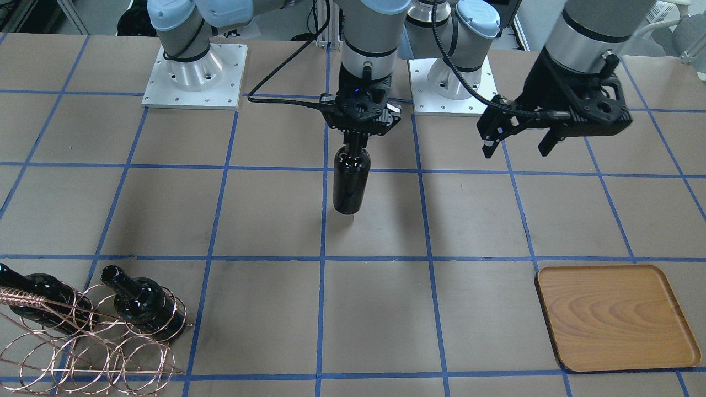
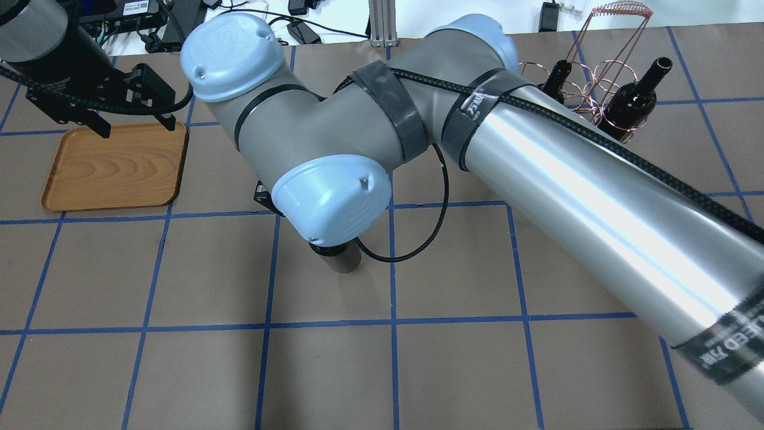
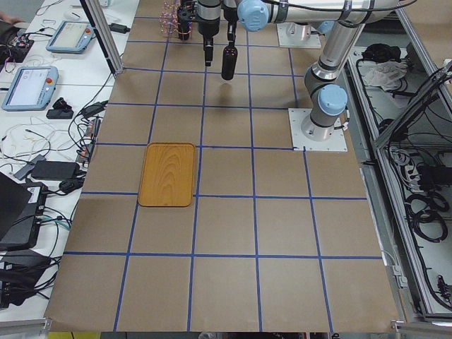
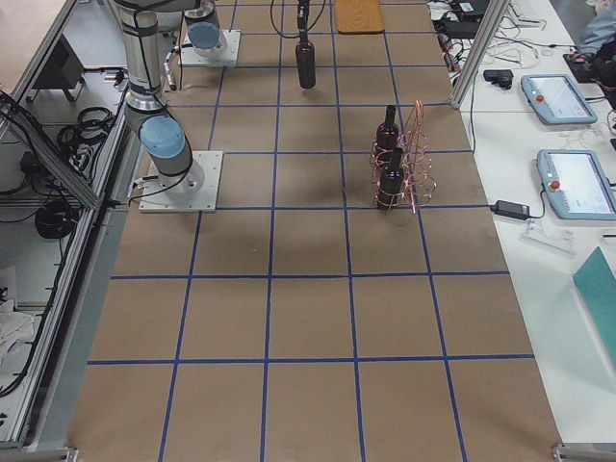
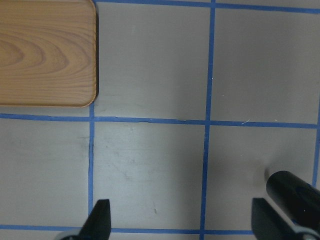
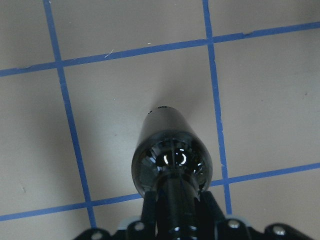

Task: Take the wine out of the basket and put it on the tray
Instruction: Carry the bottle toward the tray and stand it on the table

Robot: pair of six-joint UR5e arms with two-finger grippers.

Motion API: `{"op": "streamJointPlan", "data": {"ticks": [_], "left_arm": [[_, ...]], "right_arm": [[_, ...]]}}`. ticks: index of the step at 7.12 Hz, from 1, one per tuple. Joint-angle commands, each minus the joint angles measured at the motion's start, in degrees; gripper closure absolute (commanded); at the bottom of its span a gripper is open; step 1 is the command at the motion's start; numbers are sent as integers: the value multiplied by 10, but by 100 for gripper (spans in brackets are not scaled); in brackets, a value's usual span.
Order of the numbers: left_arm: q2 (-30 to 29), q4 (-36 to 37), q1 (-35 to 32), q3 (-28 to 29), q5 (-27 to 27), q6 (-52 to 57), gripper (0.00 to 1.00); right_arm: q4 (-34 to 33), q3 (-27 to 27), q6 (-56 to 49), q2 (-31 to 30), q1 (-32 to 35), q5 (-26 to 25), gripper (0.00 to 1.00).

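Firstly, as seen from the operators' side, near edge, left: copper wire basket [image 1: 88, 347], built of rings, with its coiled handle lying towards the left. It holds two dark bottles. One [image 1: 144, 309] lies tilted in the right-hand rings, open mouth pointing far-left. The other [image 1: 41, 292] is beside it on the left, partly behind the handle.

Near edge, right: wooden tray [image 1: 615, 317], rounded corners, low dark rim, grain showing, well apart from the basket.

Middle of the table [image 1: 265, 209], brown paper with a blue tape grid: wine bottle [image 1: 351, 182], hanging upright, between basket and tray in line but farther back than both. Its base seems clear of the paper.

Right gripper [image 1: 357, 140]: fingers clamped on that bottle's neck from above.

Farther, right: left gripper [image 1: 517, 149], fingers spread apart, holding nothing, raised over the table beyond the tray. Its wrist view catches the tray's corner and the hanging bottle at the edge.

Far edge, left: white mounting plate [image 1: 160, 91] under the right arm's base.
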Motion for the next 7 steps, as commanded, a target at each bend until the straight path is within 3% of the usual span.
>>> {"op": "streamJointPlan", "data": {"ticks": [1,5,7], "left_arm": [[-1,0,33,0,-2,53,0],[-1,0,38,-4,-4,69,0],[-1,0,38,-4,-3,68,0]], "right_arm": [[-2,-9,15,10,7,12,100],[-15,-9,18,26,21,12,94],[-17,-9,16,27,21,4,54]]}}
